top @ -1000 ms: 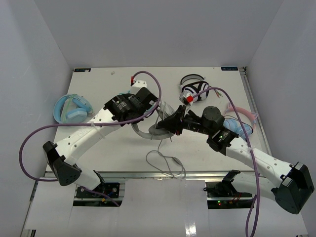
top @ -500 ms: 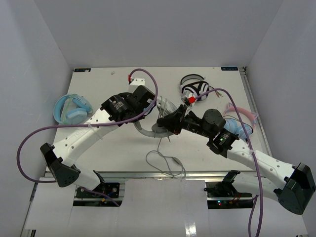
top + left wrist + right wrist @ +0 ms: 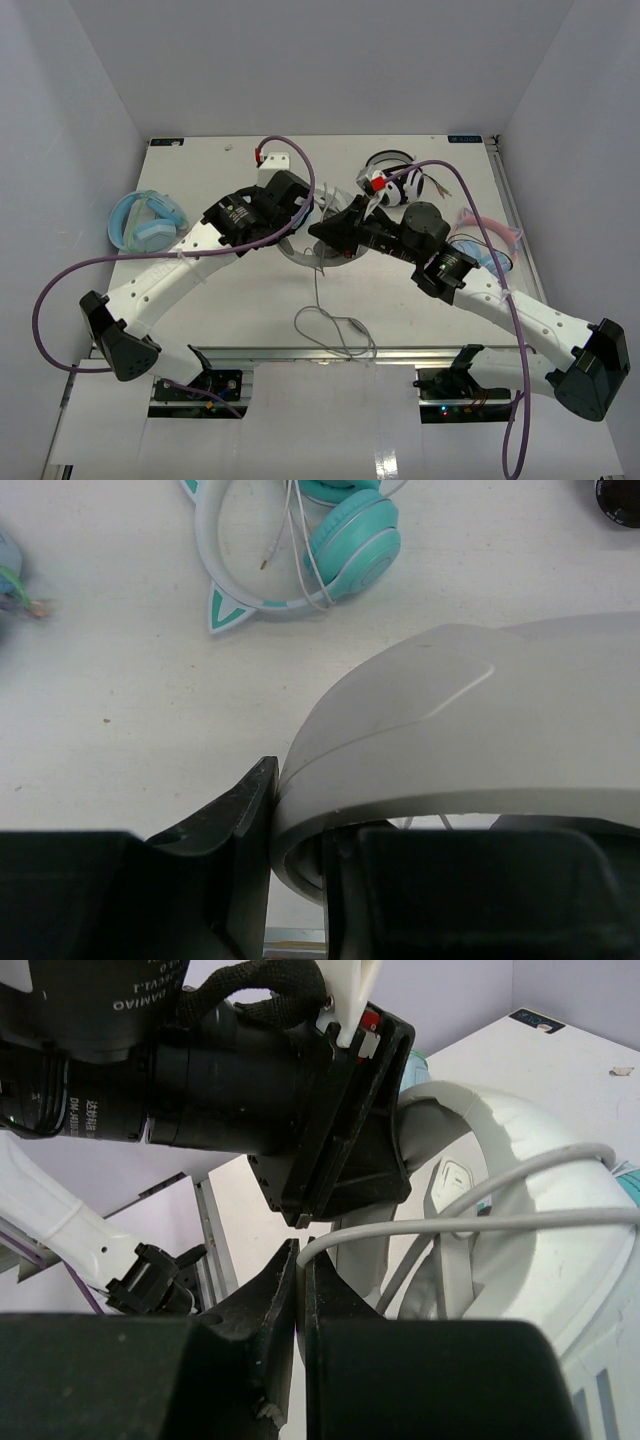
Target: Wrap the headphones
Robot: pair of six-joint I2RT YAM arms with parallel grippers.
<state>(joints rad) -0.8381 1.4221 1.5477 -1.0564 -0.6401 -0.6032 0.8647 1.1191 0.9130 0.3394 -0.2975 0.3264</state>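
The light grey headphones are held up between my two arms over the middle of the table. My left gripper is shut on their grey-white headband, which fills the left wrist view between my fingers. My right gripper is shut on the thin grey cable right beside the headband and a cup. The cable runs across the headband, and its loose end hangs down to a loop on the table.
Black-and-white striped headphones lie at the back right. Pale blue headphones lie at the left edge. A pink-banded blue pair lies at the right edge. Teal cat-ear headphones show in the left wrist view.
The right gripper has moved up, and the left gripper has barely moved with the headphones. The cable below them is pulled straighter.
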